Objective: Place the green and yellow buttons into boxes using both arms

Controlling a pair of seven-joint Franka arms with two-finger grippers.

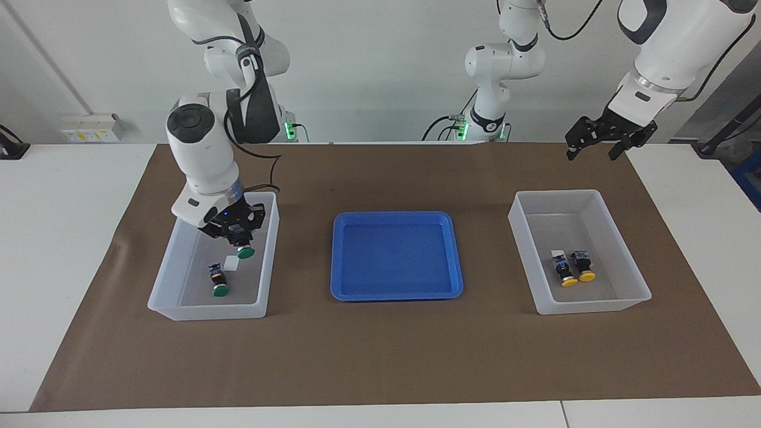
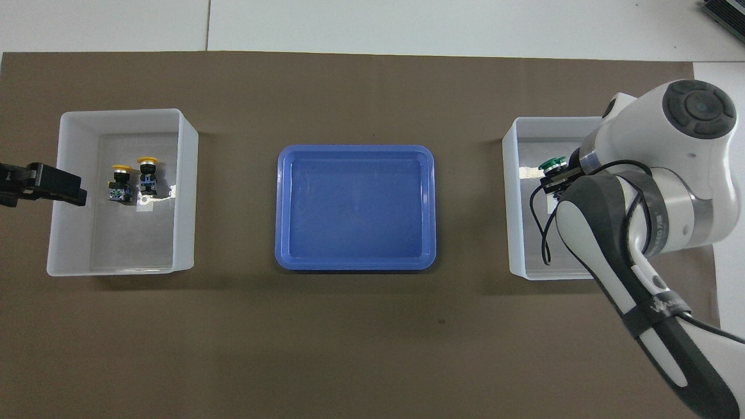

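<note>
My right gripper (image 1: 241,241) is shut on a green button (image 1: 245,252), cap pointing sideways, and hangs just over the clear box (image 1: 178,261) at the right arm's end of the table. A second green button (image 1: 219,283) lies on that box's floor. In the overhead view the held green button (image 2: 548,164) shows at the right gripper (image 2: 556,174), and the arm hides the one lying in the box. Two yellow buttons (image 1: 569,273) (image 1: 585,267) lie side by side in the other clear box (image 1: 630,261). My left gripper (image 1: 590,153) is raised high and open, over that box's outer rim (image 2: 55,192).
A blue tray (image 1: 395,255) sits on the brown mat between the two boxes, with nothing in it. A small white label lies on each box's floor. The right arm's forearm and cable cover much of its box (image 2: 512,192) in the overhead view.
</note>
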